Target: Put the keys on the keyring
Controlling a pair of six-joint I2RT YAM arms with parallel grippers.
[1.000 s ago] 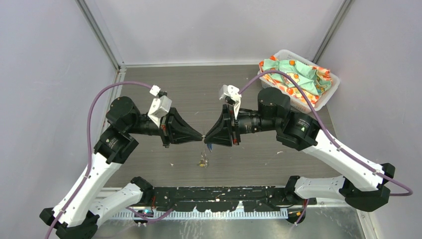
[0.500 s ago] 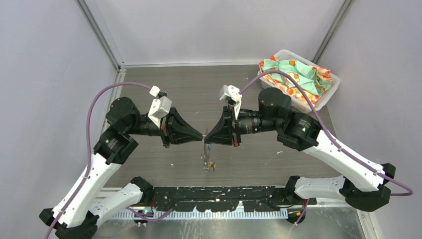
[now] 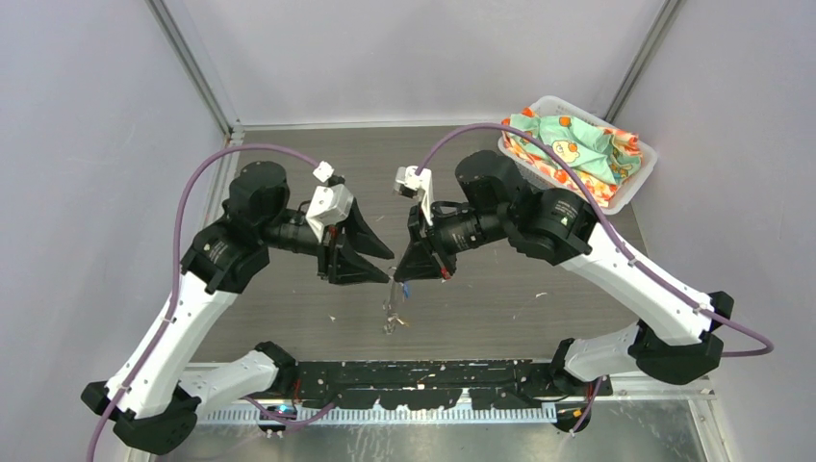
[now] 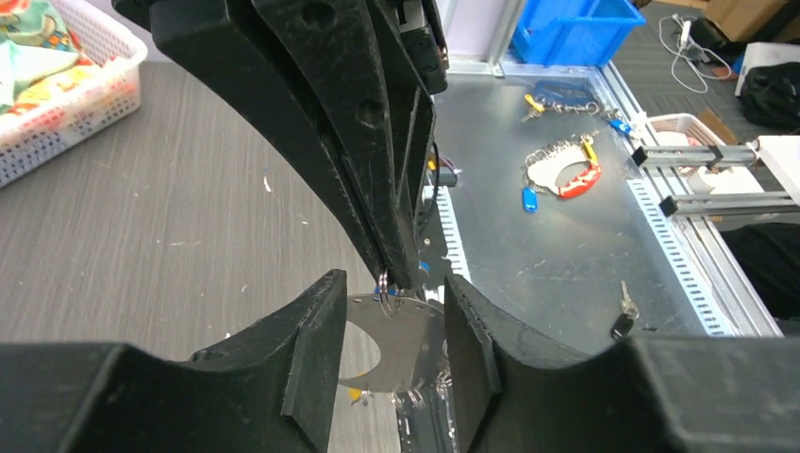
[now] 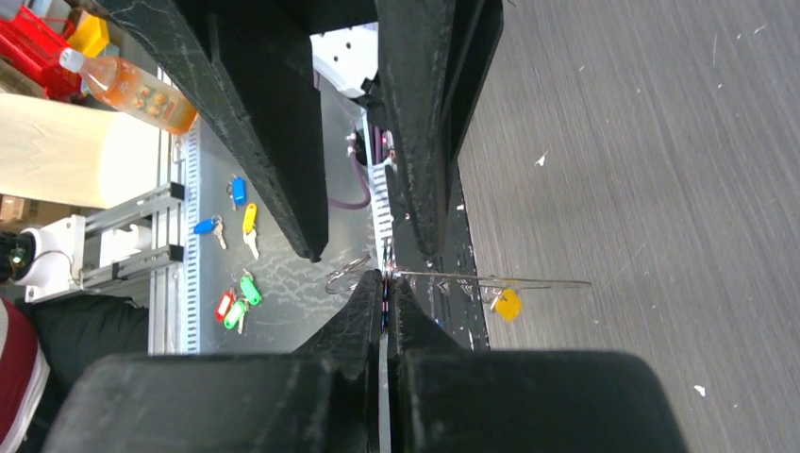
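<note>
The handover has just happened. A second ago the two pincers met tip to tip, the left one clenched. Now the left gripper (image 3: 390, 267) has let go: its fingers (image 4: 316, 349) stand apart on either side of the other's tip, touching nothing that I can see, and its arm has sunk a little.

The right gripper (image 3: 398, 277) has gone the other way. It was part open and is now clenched tight on the top of the ring (image 3: 392, 306). From its own wrist camera the two fingers press flat together, with the thin wire running out edge-on from between them.

So the ring hangs from the right pincer alone, in the air above the table (image 3: 289, 164), between the two arms and near the front edge. The yellow key (image 3: 398, 322) dangles at its lower end, lower than it hung a second ago. The blue key (image 3: 405, 287) sits just under the right tip, close against the grip.

What that means, as I judge it: both keys now travel with the ring, so the threading looks done or nearly so. Whether each key is fully round the wire I cannot tell at this size. The left pincer is free to regrip, steady the ring, or pull away.
</note>
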